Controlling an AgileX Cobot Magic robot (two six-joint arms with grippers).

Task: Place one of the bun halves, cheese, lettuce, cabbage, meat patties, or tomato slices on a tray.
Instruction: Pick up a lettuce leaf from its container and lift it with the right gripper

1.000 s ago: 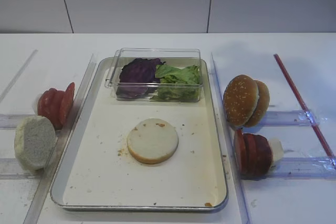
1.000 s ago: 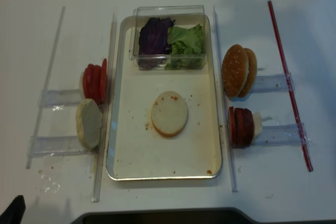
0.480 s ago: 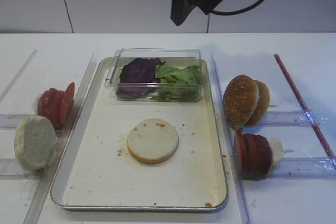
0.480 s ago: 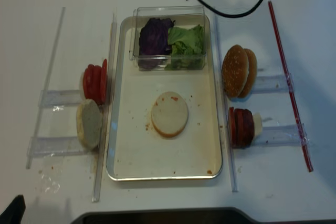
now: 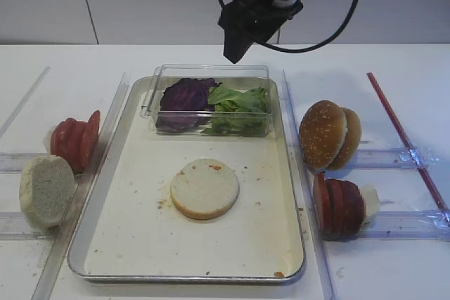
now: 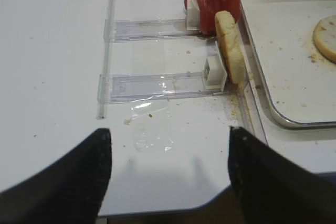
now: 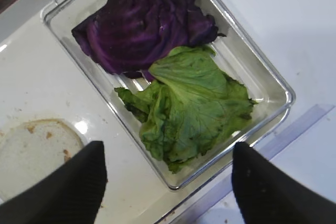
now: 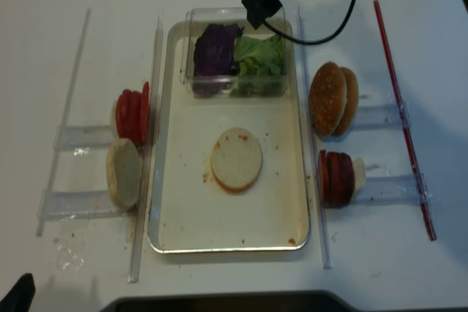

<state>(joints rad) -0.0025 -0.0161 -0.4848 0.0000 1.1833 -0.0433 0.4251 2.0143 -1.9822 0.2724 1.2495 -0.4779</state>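
Note:
My right gripper [image 5: 234, 50] hangs open and empty above the back of a clear box [image 5: 211, 100] standing on the tray [image 5: 140, 233]. The box holds purple cabbage [image 7: 147, 19] and lettuce [image 7: 194, 103]. The right wrist view looks down on the lettuce between the open fingers. A pale bun half [image 5: 204, 188] lies on the tray floor. Tomato slices [image 5: 74, 138] and another bun half [image 5: 46, 189] stand left of the tray. Sesame bun halves [image 5: 323, 135] and meat patties [image 5: 339, 205] stand to its right. Cheese is out of view. My left gripper [image 6: 168, 132] is open over bare table near the front edge.
Clear plastic racks [image 6: 157, 85] hold the upright foods on both sides of the tray. Long clear rails [image 5: 299, 173] run along the tray's sides. A red strip [image 5: 404, 138] lies far right. A black cable [image 8: 344, 12] trails from the right arm.
The right gripper has come down into view from above, toward the clear box, still open. The food and the tray have not moved.

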